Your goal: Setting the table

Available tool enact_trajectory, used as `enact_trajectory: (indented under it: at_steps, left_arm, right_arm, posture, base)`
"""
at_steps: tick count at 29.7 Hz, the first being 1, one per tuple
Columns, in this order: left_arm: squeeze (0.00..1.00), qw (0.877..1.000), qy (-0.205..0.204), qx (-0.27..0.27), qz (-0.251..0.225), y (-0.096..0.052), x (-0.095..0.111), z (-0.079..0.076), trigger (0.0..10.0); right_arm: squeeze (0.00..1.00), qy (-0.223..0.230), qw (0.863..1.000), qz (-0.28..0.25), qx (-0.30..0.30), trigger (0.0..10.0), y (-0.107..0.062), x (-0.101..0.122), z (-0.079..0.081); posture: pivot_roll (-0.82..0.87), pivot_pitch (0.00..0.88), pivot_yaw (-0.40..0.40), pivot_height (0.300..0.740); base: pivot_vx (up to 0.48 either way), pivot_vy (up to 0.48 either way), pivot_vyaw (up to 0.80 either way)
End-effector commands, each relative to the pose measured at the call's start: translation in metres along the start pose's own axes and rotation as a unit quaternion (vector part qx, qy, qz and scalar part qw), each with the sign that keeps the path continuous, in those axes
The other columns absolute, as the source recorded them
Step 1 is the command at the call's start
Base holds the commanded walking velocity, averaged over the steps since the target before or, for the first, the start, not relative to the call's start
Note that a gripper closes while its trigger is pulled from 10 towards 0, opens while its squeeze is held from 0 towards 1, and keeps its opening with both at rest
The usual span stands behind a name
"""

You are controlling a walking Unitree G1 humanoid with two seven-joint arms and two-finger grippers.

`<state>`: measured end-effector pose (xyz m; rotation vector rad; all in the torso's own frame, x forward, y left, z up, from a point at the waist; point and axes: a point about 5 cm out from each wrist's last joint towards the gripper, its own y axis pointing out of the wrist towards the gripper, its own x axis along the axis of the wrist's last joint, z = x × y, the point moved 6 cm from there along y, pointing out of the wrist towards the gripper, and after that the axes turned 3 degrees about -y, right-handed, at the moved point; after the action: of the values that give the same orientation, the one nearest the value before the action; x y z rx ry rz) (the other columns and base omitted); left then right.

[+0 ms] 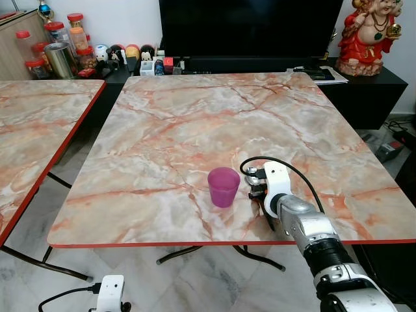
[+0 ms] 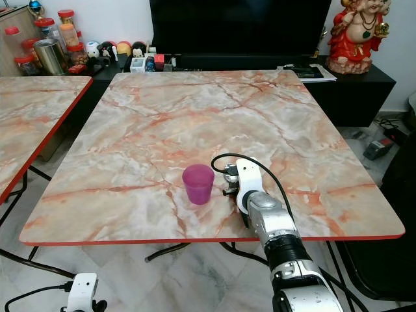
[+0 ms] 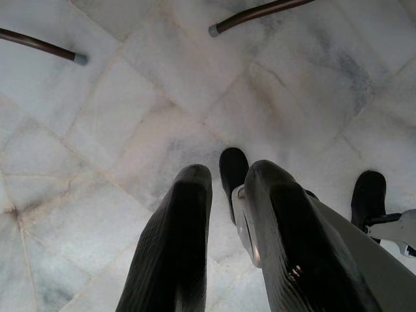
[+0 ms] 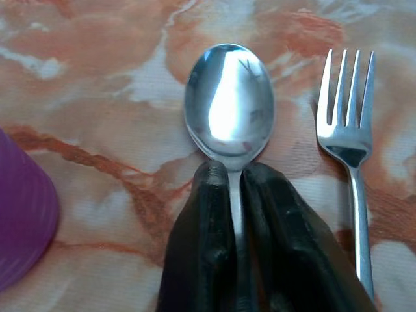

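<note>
A translucent purple cup (image 1: 223,187) stands upright near the front edge of the marble table (image 1: 195,117). Just to its right my right gripper (image 1: 255,188) rests low on the tabletop. In the right wrist view the gripper (image 4: 235,170) is shut on the handle of a steel spoon (image 4: 229,101), whose bowl lies flat on the marble. A steel fork (image 4: 348,123) lies parallel beside the spoon, on the side away from the cup (image 4: 19,214). My left gripper (image 3: 224,175) hangs idle over the floor, its fingers a little apart.
A second marble table (image 1: 32,123) stands to the left across a narrow gap. Behind the table are a dark TV (image 1: 250,29), jars (image 1: 62,45) and a red statue (image 1: 367,36). Table legs (image 3: 260,12) cross the tiled floor.
</note>
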<state>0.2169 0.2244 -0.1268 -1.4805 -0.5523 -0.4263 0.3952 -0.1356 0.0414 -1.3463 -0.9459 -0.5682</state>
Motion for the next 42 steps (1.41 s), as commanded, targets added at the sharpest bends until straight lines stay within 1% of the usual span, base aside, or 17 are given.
enact_trajectory:
  at_steps: [1, 7, 10, 14, 15, 17, 19, 22, 25, 31, 34, 36, 42]
  left_arm:
    - [0.0, 1.0, 0.006, 0.002, 0.008, 0.0, -0.001, 0.0, 10.0]
    - [0.0, 1.0, 0.006, 0.004, 0.013, -0.001, -0.006, 0.003, 10.0]
    - [0.0, 1.0, 0.006, 0.005, 0.018, -0.003, -0.014, 0.006, 10.0]
    - [0.0, 1.0, 0.006, 0.007, 0.023, -0.005, -0.022, 0.009, 10.0]
    - [0.0, 1.0, 0.006, 0.008, 0.025, -0.006, -0.024, 0.01, 10.0]
    - [0.0, 1.0, 0.006, 0.009, 0.026, -0.006, -0.024, 0.011, 10.0]
    - [0.0, 1.0, 0.008, 0.011, 0.026, -0.006, -0.023, 0.012, 10.0]
    - [0.0, 1.0, 0.009, 0.012, 0.026, -0.006, -0.021, 0.014, 10.0]
    - [0.0, 1.0, 0.011, 0.011, 0.027, -0.005, -0.019, 0.013, 10.0]
    - [0.0, 1.0, 0.008, 0.01, 0.024, -0.003, -0.016, 0.007, 10.0]
    - [0.0, 1.0, 0.009, 0.01, 0.022, -0.002, -0.014, 0.003, 10.0]
    - [0.0, 1.0, 0.007, 0.011, 0.019, -0.001, -0.012, -0.002, 10.0]
    - [0.0, 1.0, 0.005, 0.012, 0.016, 0.001, -0.008, -0.006, 10.0]
  right_arm:
    - [0.0, -0.006, 1.0, 0.007, 0.007, 0.0, 0.0, -0.004, 0.005]
    - [0.0, -0.005, 1.0, 0.002, 0.004, 0.0, 0.001, -0.002, 0.004]
    - [0.0, -0.001, 1.0, -0.012, -0.006, 0.0, 0.0, 0.003, 0.001]
    - [0.0, 0.01, 0.998, -0.05, -0.021, 0.0, -0.002, 0.018, -0.005]
    - [0.0, 0.012, 0.997, -0.064, -0.029, 10.0, -0.003, 0.024, -0.007]
    - [0.0, 0.012, 0.996, -0.078, -0.037, 10.0, -0.003, 0.03, -0.01]
    - [0.0, 0.007, 0.992, -0.12, -0.048, 10.0, -0.008, 0.048, -0.012]
    - [0.0, 0.004, 0.986, -0.155, -0.056, 10.0, -0.012, 0.062, -0.013]
    - [0.0, 0.01, 0.973, -0.219, -0.069, 10.0, -0.022, 0.085, -0.017]
    - [0.0, 0.019, 0.95, -0.297, -0.096, 10.0, -0.039, 0.111, -0.026]
    - [0.0, 0.024, 0.942, -0.319, -0.1, 10.0, -0.044, 0.118, -0.028]
    - [0.0, 0.028, 0.938, -0.332, -0.098, 10.0, -0.046, 0.12, -0.028]
    - [0.0, 0.02, 0.935, -0.34, -0.097, 10.0, -0.048, 0.121, -0.025]
  posture:
    - [-0.05, 0.0, -0.007, 0.74]
    - [-0.05, 0.0, -0.006, 0.74]
    - [-0.05, 0.0, -0.006, 0.74]
    - [-0.04, 0.0, -0.005, 0.74]
    - [-0.04, 0.0, -0.002, 0.74]
    - [-0.04, 0.0, -0.001, 0.74]
    - [-0.04, 0.0, 0.001, 0.74]
    - [-0.04, 0.0, 0.005, 0.74]
    - [-0.04, 0.0, 0.005, 0.74]
    - [-0.04, 0.0, 0.008, 0.74]
    - [-0.04, 0.0, 0.008, 0.74]
    - [-0.04, 0.0, 0.008, 0.74]
    - [-0.04, 0.0, 0.01, 0.74]
  base:
    - [0.0, 0.0, 0.0]
    - [0.0, 0.0, 0.0]
    - [0.0, 0.0, 0.0]
    - [0.0, 0.0, 0.0]
    - [0.0, 0.0, 0.0]
    - [0.0, 0.0, 0.0]
    - [0.0, 0.0, 0.0]
    - [0.0, 0.0, 0.0]
    - [0.0, 0.0, 0.0]
    - [0.0, 0.0, 0.0]
    - [0.0, 0.0, 0.0]
    - [0.0, 0.0, 0.0]
    - [0.0, 0.0, 0.0]
